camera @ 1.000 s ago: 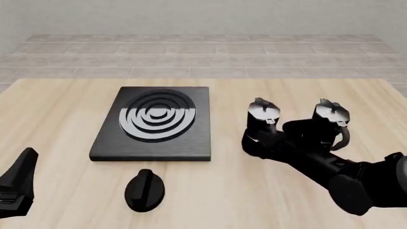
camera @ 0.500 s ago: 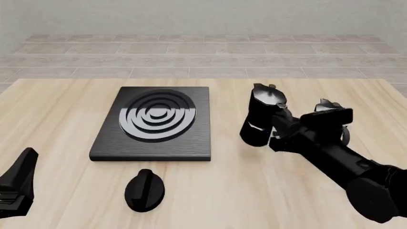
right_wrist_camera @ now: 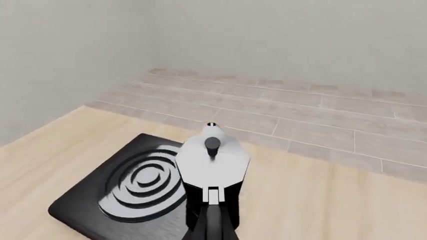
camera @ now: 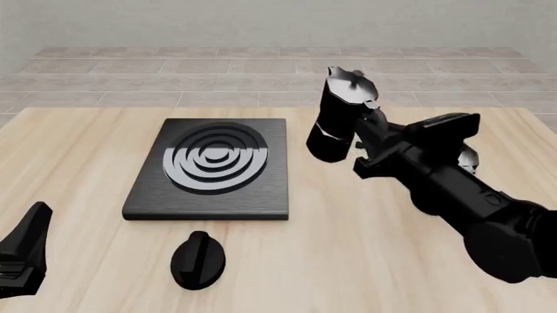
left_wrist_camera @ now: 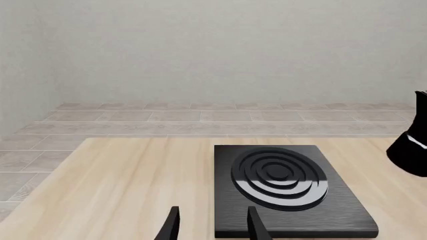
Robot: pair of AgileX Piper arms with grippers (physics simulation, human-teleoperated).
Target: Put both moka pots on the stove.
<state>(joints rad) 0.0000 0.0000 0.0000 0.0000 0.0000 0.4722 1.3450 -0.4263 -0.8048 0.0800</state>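
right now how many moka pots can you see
2. One moka pot is lifted off the table in the right hand, to the right of the stove. The second pot is mostly hidden behind the right arm.

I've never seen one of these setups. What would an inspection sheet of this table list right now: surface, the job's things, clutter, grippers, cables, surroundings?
Surface: pale wooden table, nothing spilled.
Job's things: stove flat on the table, burner bare. One moka pot is held in the air to the right of the stove, tilted. The second moka pot is mostly hidden behind the right arm.
Clutter: black oval knob in front of the stove.
Grippers: right gripper holds the raised pot by its handle side; left gripper open, holding nothing, off to the left of the stove.
Cables: nothing seen.
Surroundings: grey tiled floor and plain wall beyond.
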